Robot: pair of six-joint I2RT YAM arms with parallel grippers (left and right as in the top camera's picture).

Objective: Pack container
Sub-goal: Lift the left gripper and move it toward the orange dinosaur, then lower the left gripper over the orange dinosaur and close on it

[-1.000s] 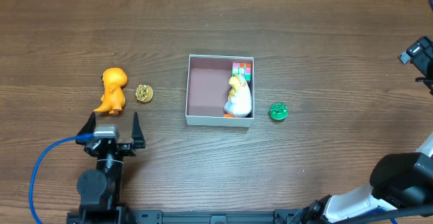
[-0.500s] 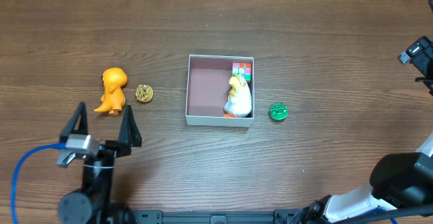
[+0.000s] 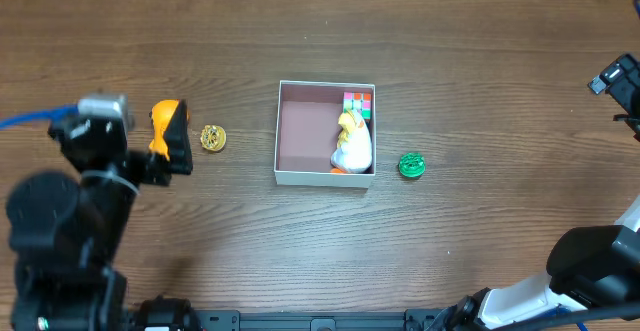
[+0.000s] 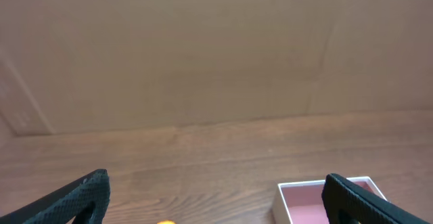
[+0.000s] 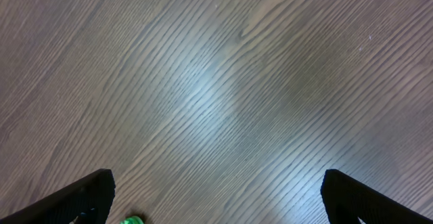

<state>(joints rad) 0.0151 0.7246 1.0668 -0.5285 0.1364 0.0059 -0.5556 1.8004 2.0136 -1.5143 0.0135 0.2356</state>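
Observation:
The container [image 3: 282,131], a white-walled square box with a pinkish floor, sits mid-table. Inside it a white duck toy [image 3: 352,147] leans against the right wall, with a colourful cube [image 3: 358,102] behind it. An orange dinosaur [image 3: 164,119] lies left of the box, partly covered by my left gripper [image 4: 216,187], which hangs open and empty above it. In the left wrist view the container's corner [image 4: 298,191] shows at lower right. My right gripper [image 5: 218,183] is open over bare wood near the right edge, with a green round toy [image 5: 132,220] just below its left finger.
A small gold round toy [image 3: 212,138] lies between the dinosaur and the box. The green toy [image 3: 412,165] rests just right of the box. My left arm's body [image 3: 70,221] fills the lower left of the overhead view. A cardboard wall [image 4: 203,48] stands behind the table.
My left arm has risen from the front edge and swung back and to the left, ending over the orange dinosaur. Its jaws stayed open. The right arm and the toys have not moved.

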